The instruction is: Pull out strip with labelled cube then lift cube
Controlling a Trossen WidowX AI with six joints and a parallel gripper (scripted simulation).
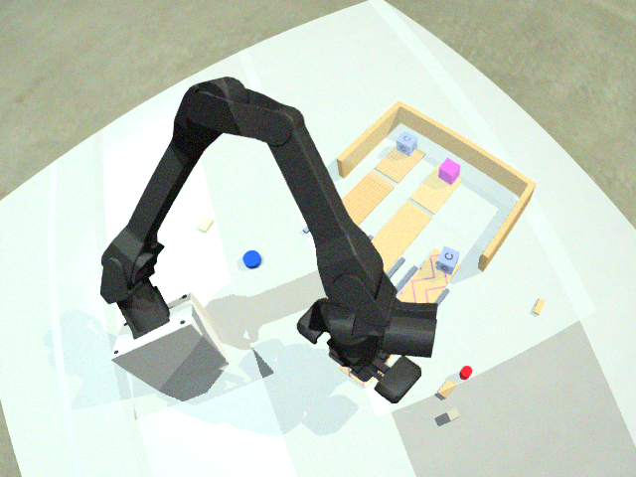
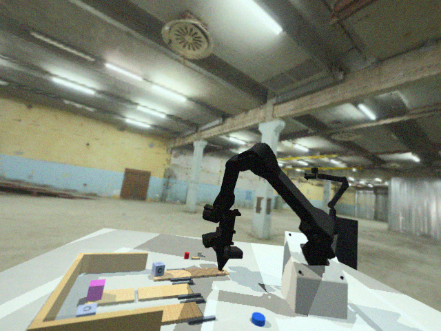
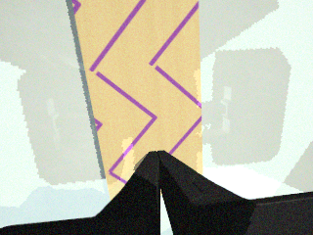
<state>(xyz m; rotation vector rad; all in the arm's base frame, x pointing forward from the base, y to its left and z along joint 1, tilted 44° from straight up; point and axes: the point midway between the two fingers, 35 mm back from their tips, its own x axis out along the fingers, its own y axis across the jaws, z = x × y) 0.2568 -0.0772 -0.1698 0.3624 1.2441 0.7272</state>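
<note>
Fence: a tan wooden fence [image 1: 451, 134] walls three sides of the strip bay, so you can enter only from the arm's side.
Labelled cube: the cube marked C [image 1: 447, 258] on the zigzag strip [image 1: 425, 279] stands just inside the open mouth, with free room above it.
Lane rails: short grey bars [image 1: 406, 277] flank the strips at the mouth.
Jaws: your gripper [image 3: 158, 162] is closed, pressing on the strip's near end.
Scatter: the red peg [image 1: 465, 372] and a tan block [image 1: 446, 389] sit just beside your wrist.
</note>
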